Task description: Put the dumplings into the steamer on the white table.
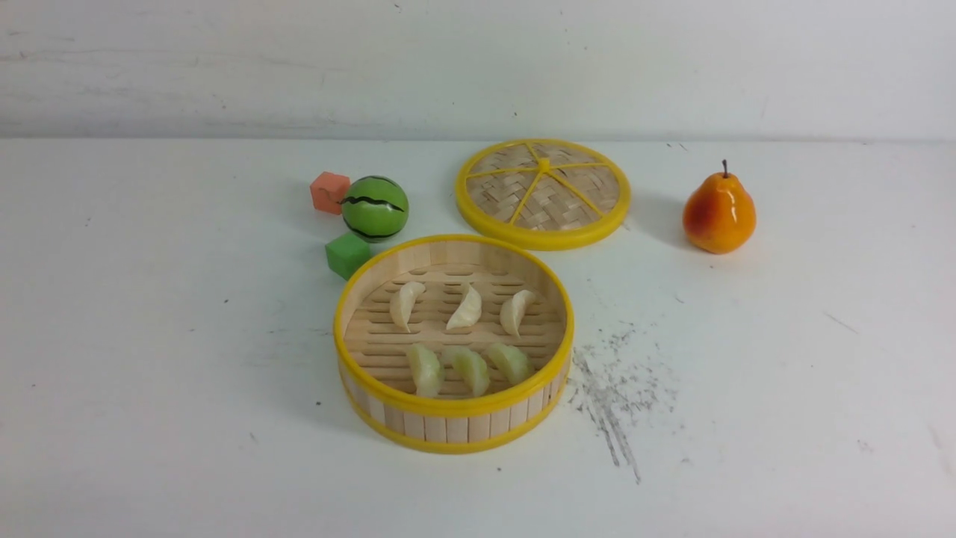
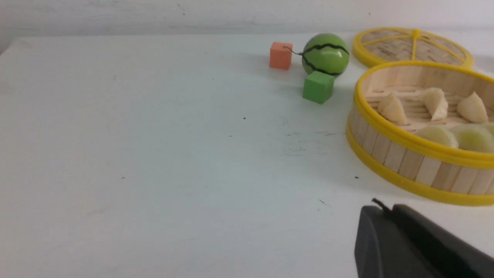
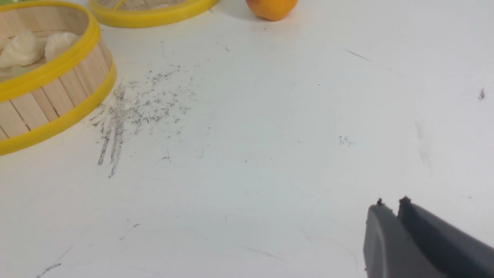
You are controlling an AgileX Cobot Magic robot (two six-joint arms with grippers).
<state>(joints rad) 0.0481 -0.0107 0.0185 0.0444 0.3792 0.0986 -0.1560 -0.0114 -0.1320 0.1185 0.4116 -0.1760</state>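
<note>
6 dumplings [image 1: 468, 308] inside the yellow-rimmed steamer [image 1: 452, 430], left fingers [image 2: 380, 212] and right fingers [image 3: 389, 206] pressed together, empty.

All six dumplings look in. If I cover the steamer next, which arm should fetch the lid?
Right, probably: the lid lies behind the steamer, toward the robot's right. The right gripper and left gripper are shut, empty.

Left pincer [image 2: 380, 210] matt black, smooth tapered fingers; right pincer [image 3: 389, 204] dark grey, alike
</note>
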